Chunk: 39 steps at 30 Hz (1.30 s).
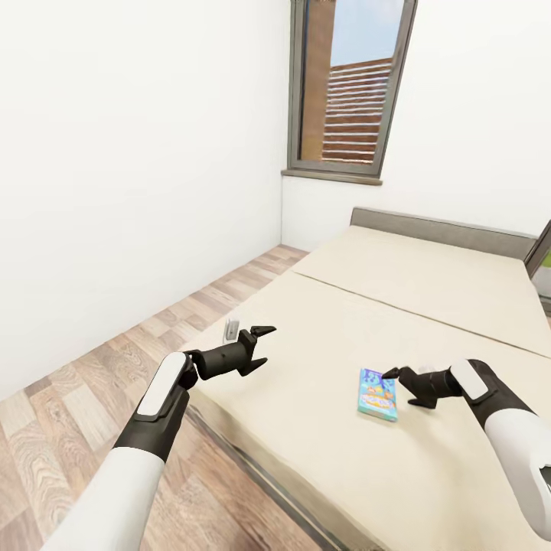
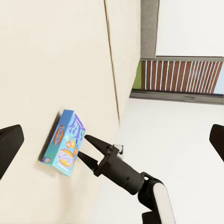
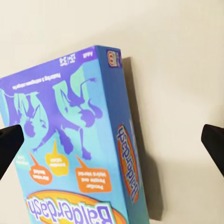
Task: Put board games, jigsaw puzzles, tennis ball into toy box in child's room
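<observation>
While the blue board game (image 1: 378, 394) lies flat on the bed (image 1: 428, 306) near its front edge, bare mattress spreads wide around it. Right pincer (image 1: 395, 382) reaches level at the box's side, jaws apart; left pincer (image 1: 260, 346) hovers over the bed's corner, jaws apart, by the wood floor (image 1: 69, 398).

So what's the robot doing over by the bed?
It's reaching for a toy. A blue board game box lies flat on the beige bed, and the robot's right gripper is open right beside it, not holding it yet. The left gripper is open too, hovering over the near corner of the bed with nothing in it. A small grey thing sits at that corner; I can't tell what it is.
</observation>
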Available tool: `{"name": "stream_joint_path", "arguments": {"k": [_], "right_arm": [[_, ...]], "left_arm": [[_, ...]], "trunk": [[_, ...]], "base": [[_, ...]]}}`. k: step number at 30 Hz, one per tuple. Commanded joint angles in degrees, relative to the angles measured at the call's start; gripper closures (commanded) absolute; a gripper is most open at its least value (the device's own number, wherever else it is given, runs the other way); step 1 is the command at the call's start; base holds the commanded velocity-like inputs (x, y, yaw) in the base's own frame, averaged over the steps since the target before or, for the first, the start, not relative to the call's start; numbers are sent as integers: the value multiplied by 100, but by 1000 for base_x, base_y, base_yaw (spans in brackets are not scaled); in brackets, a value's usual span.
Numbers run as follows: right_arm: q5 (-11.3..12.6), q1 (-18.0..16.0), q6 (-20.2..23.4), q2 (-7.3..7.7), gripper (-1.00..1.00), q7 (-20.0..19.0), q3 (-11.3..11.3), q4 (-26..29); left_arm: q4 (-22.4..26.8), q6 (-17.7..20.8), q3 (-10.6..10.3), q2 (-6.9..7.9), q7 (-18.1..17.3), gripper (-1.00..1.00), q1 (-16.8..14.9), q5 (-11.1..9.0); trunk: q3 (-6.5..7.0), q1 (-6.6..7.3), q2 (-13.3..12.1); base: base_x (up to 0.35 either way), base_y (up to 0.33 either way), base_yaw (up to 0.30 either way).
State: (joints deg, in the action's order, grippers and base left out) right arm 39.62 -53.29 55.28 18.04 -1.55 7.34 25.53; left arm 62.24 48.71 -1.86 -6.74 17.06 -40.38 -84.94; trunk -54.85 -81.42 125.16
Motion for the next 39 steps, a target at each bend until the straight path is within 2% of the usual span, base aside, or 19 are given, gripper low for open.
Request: {"name": "stream_joint_path", "arguments": {"k": [1, 15, 39], "right_arm": [[59, 2, 9, -5, -100, -27, 31, -101], [55, 2, 2, 1, -100, -29, 30, -101], [55, 2, 0, 1, -100, -29, 31, -101]], "left_arm": [[2, 7, 1, -2, 57, -100, -5, -61], [2, 7, -6, -5, 59, -100, -5, -62], [24, 7, -16, -2, 36, -100, -5, -58]], "trunk": [[-25, -59, 43], [-43, -81, 83], [-43, -81, 83]], "base": [[0, 0, 0], [0, 0, 38], [0, 0, 235]]}}
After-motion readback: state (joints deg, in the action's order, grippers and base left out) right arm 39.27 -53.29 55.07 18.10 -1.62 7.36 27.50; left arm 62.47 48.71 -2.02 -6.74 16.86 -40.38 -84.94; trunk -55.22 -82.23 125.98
